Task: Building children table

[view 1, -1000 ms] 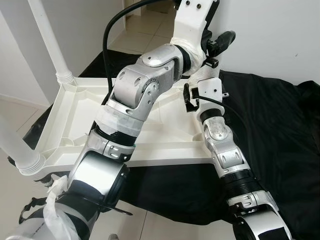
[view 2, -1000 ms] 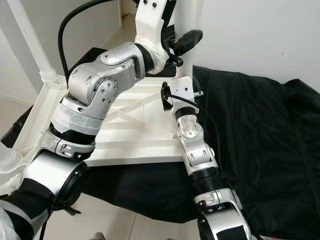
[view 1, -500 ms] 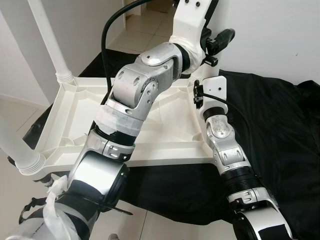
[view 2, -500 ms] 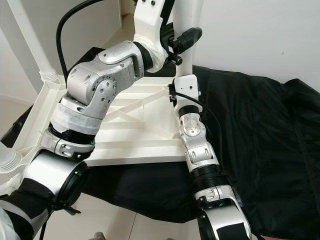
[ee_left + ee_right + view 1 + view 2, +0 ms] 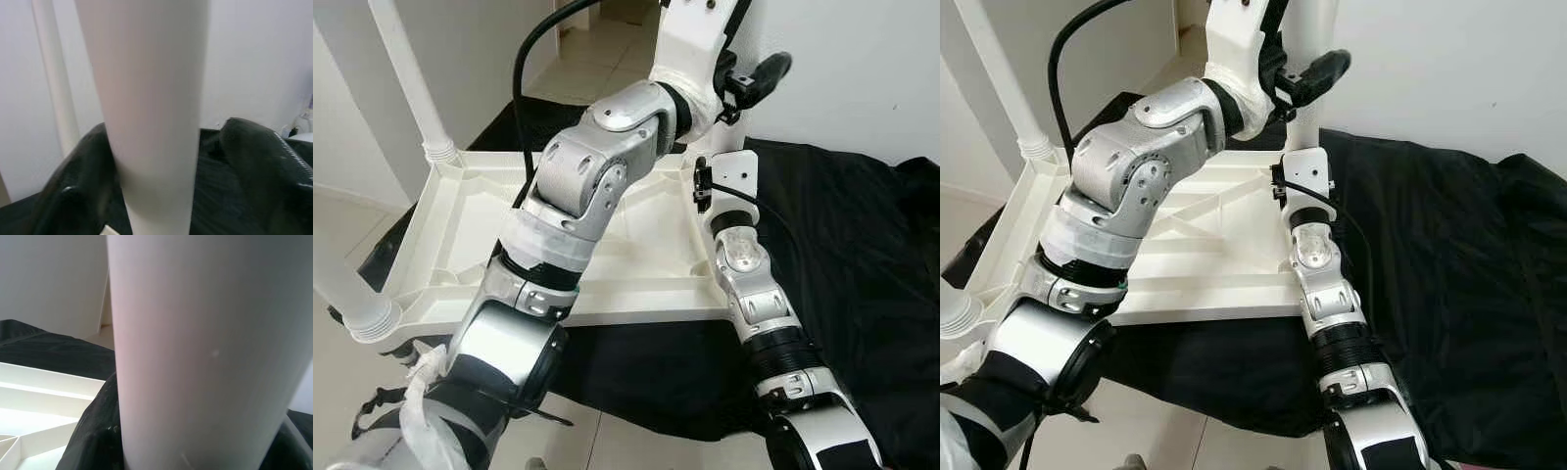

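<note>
A white tabletop [image 5: 460,245] lies upside down on a black cloth [image 5: 862,255], filling the left and middle of the frame, with two white legs [image 5: 406,73] standing up at its left corners. At the upper middle, the left gripper [image 5: 161,142] is open around a third leg [image 5: 146,107], its black fingers [image 5: 259,161] on either side of the tube. The right gripper [image 5: 705,147] sits lower on that same leg, just beside the tabletop corner; whether its fingers clasp the leg, I cannot tell.
</note>
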Tool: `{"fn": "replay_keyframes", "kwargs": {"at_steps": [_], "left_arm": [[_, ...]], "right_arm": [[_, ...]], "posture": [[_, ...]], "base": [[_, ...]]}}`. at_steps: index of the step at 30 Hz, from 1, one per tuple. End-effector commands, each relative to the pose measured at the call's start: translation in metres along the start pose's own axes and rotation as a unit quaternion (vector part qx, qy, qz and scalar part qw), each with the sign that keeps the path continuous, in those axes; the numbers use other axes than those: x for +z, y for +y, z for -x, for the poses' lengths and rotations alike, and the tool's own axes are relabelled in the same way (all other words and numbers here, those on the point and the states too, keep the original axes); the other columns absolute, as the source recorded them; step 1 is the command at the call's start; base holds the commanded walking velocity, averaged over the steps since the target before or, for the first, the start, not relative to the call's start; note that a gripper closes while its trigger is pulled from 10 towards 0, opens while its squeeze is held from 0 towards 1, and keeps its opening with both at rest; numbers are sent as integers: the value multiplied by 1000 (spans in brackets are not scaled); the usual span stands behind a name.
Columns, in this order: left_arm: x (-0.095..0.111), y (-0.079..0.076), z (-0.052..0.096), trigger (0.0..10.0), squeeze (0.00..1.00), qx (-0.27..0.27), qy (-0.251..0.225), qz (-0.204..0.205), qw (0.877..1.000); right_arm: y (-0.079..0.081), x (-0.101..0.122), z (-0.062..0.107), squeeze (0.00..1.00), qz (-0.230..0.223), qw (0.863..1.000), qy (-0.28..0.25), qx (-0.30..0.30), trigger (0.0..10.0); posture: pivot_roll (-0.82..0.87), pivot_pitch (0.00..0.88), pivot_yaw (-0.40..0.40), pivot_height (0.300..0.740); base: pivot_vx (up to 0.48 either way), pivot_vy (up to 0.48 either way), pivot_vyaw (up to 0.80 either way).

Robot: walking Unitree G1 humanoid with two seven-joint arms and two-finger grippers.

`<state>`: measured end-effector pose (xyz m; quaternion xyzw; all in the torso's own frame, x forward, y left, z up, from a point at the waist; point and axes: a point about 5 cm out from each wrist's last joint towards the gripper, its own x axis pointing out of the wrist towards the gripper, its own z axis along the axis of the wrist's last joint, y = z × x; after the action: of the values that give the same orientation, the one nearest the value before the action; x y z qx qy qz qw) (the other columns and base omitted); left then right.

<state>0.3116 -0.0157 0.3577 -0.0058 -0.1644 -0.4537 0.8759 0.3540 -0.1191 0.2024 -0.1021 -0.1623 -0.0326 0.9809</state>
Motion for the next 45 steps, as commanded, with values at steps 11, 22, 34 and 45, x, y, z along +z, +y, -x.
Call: {"fn": "replay_keyframes", "kwargs": {"at_steps": [11, 22, 34, 45], "left_arm": [[9, -17, 8, 10000, 0, -50, -47, -2, 998], [-12, -9, 23, 10000, 0, -16, -43, -17, 999], [-46, 9, 48, 10000, 0, 34, 5, -32, 999], [-86, 5, 68, 10000, 0, 45, 63, -32, 996]], "right_arm": [[-10, -9, 3, 0, -26, 999, 30, -37, 10000], [-31, -19, 20, 0, -53, 993, 54, -85, 10000], [-47, -22, 50, 0, -44, 994, 50, -88, 10000], [-52, -33, 78, 0, -37, 995, 62, -71, 10000]], "posture": [[-27, 0, -43, 740], [-48, 0, -33, 740], [-55, 0, -39, 740], [-73, 0, -14, 740]], "base": [[0, 0, 0], [0, 0, 0], [0, 0, 0], [0, 0, 0]]}}
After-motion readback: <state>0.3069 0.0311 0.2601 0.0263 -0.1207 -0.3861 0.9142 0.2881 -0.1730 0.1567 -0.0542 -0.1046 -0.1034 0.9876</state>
